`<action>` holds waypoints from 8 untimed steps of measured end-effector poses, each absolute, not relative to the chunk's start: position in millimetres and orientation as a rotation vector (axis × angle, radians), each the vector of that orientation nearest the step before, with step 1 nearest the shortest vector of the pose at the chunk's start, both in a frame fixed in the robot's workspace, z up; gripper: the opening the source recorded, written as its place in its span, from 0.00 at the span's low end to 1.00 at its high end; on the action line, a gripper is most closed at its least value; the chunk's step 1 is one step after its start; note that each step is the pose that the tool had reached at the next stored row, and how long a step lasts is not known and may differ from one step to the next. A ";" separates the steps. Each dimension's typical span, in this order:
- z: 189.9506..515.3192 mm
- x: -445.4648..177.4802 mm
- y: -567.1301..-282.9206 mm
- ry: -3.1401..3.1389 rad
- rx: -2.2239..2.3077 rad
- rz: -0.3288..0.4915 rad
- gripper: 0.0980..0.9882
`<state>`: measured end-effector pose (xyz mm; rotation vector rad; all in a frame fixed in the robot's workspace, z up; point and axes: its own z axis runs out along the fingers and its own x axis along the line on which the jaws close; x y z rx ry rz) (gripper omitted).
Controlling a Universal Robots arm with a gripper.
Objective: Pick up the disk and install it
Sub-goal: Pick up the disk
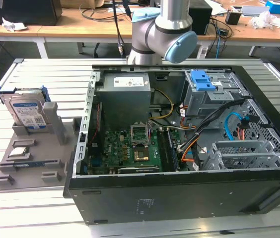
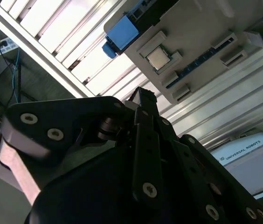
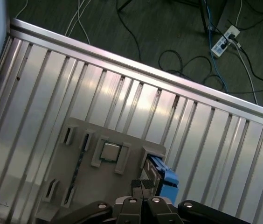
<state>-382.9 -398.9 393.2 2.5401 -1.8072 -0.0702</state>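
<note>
**rackmonkey:** Your disk (image 1: 28, 111) is standing on edge in the grey fixture (image 1: 55, 144) on the worktop (image 1: 11, 208), at the exterior view's left, well apart from the open case (image 1: 179, 198). My guess is it's parked upright like that so the top edge is free to grab from above.

**bolt_head:** Yep, and your pincer (image 3: 142, 183) hasn't got it. In the first wrist view the tips sit together with nothing between them, hovering over the fixture near the blue caddy frame (image 3: 168, 179). The little square chip (image 3: 110, 151) sits in its own pocket close by. Can't see it touching anything.

**rackmonkey:** The case lies on its side with the panel off, so I'd say the bays face up for you on purpose. Install isn't started.
</note>
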 end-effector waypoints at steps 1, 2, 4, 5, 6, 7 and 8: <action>393.2 -382.8 -398.8 -1.819 2.532 -0.070 0.01; 393.1 -382.8 -398.8 -1.835 2.521 -0.071 0.01; 393.1 -382.9 -398.8 -1.891 2.480 -0.071 0.01; 393.0 -382.8 -398.8 -1.910 2.466 -0.072 0.01; 393.0 -382.8 -398.8 -1.929 2.452 -0.072 0.01; 392.9 -382.9 -398.8 -1.956 2.431 -0.072 0.01; 392.9 -382.8 -398.8 -1.984 2.408 -0.073 0.01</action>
